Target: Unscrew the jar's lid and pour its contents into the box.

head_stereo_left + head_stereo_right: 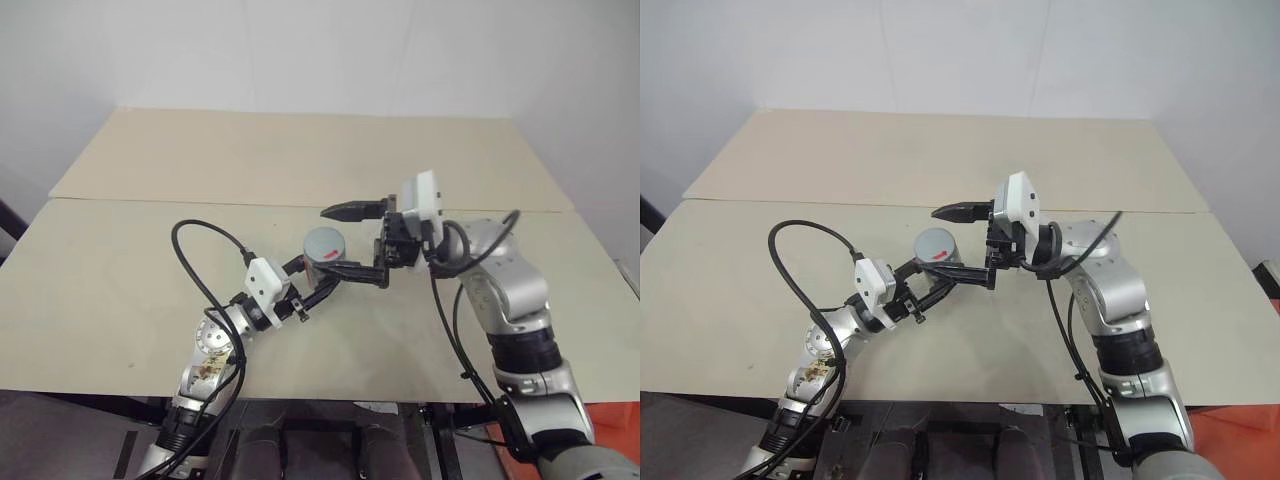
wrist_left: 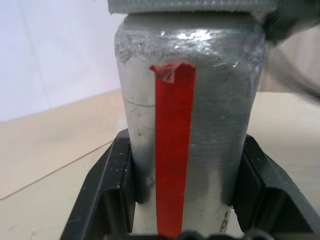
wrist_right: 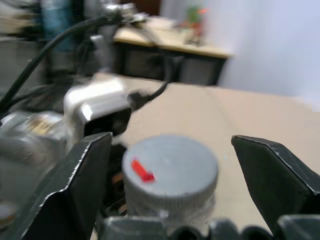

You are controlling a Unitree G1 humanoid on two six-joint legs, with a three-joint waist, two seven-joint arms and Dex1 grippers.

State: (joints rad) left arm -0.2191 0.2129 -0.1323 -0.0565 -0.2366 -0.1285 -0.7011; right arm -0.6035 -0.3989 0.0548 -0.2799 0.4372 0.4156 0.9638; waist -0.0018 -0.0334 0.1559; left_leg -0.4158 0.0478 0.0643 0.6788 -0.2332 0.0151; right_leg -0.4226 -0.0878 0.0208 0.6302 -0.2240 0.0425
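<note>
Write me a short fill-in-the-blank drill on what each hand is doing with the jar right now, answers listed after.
1. The left hand is shut on the ____ of the jar.
2. The lid is ____ the jar.
3. The right hand has its fingers ____, one on each side of the lid.
4. A strip of ____ tape runs down the jar's side.

Missing words: body; on; open; red

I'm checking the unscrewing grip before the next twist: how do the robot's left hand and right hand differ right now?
The left hand is shut on the jar, its fingers pressing both sides of the body; the right hand is open, its fingers standing clear of the lid on either side. The left hand reaches from the side below the lid, the right hand from the side at lid height. Both have two black fingers and meet at the same jar.
</note>
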